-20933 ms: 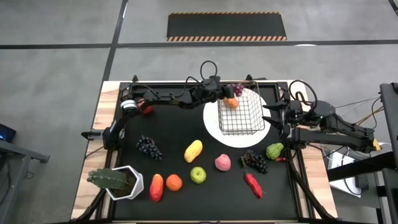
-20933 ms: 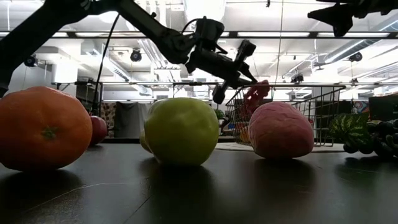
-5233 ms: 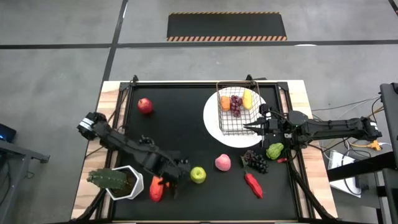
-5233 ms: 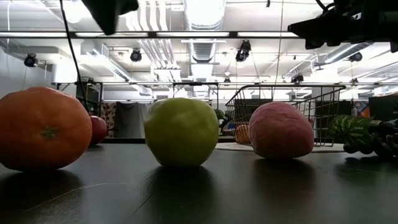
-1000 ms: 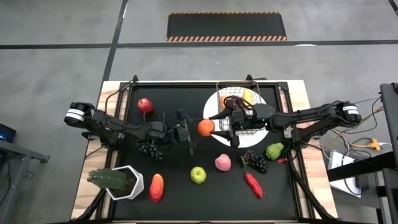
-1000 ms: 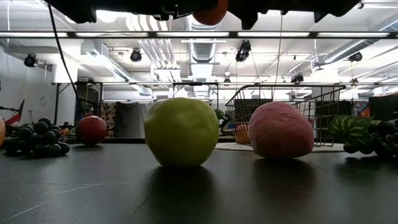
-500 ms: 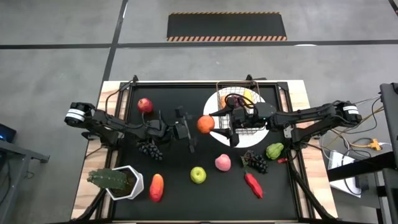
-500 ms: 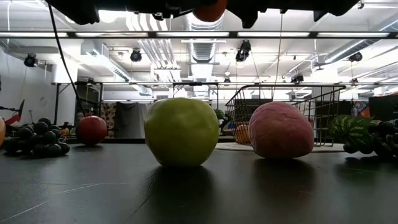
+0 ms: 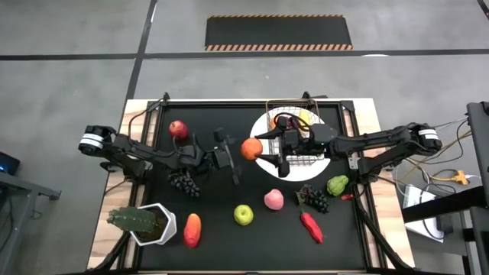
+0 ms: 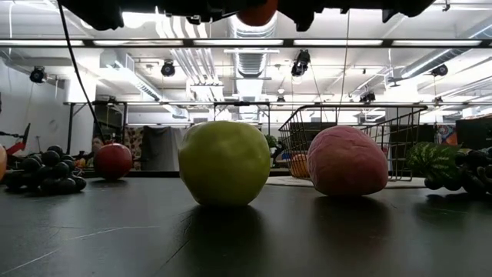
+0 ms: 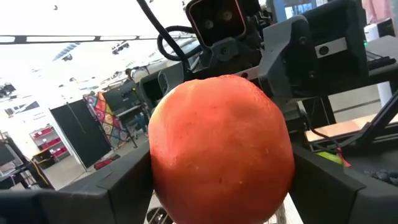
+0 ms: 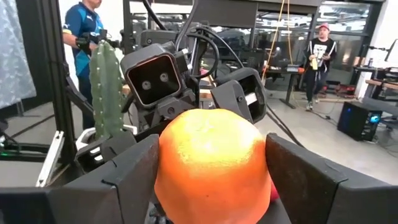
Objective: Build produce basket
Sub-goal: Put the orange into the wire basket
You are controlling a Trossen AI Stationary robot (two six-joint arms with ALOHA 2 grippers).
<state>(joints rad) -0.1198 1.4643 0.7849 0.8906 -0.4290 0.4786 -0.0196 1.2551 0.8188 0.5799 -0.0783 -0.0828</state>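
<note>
An orange (image 9: 250,149) hangs in the air over the middle of the black mat, and both grippers are shut on it. My left gripper (image 11: 221,193) reaches it from the table's left, my right gripper (image 12: 211,193) from the right. Behind the right arm the wire basket (image 9: 304,121) stands on a white plate (image 9: 321,164) and holds a few fruits. Still on the mat are a red apple (image 9: 178,128), dark grapes (image 9: 183,183), a green apple (image 9: 243,215), a pink peach (image 9: 273,200), more grapes (image 9: 313,197), a green pepper (image 9: 337,186) and a red pepper (image 9: 311,225). My left gripper pinches the orange between its two fingers (image 11: 124,186), one on each of two opposite sides (image 11: 163,168). It comes in about level from the table's left. The orange is lifted clear of the mat. My right gripper has the same orange between its two fingers (image 12: 124,180), which lie against two opposite sides (image 12: 166,174). It comes in about level from the table's right, facing the left gripper. The orange stays clear of the mat.
A green cactus in a white pot (image 9: 145,221) stands at the near left corner, with an orange-red fruit (image 9: 192,229) beside it. People stand in the room beyond the table in the right wrist view. The mat's middle, between the grapes and the peach, is bare.
My right gripper has edged toward the table's left, closing in around the orange. The orange, still in my left gripper, has drifted a little toward the far edge and stays in the air.
</note>
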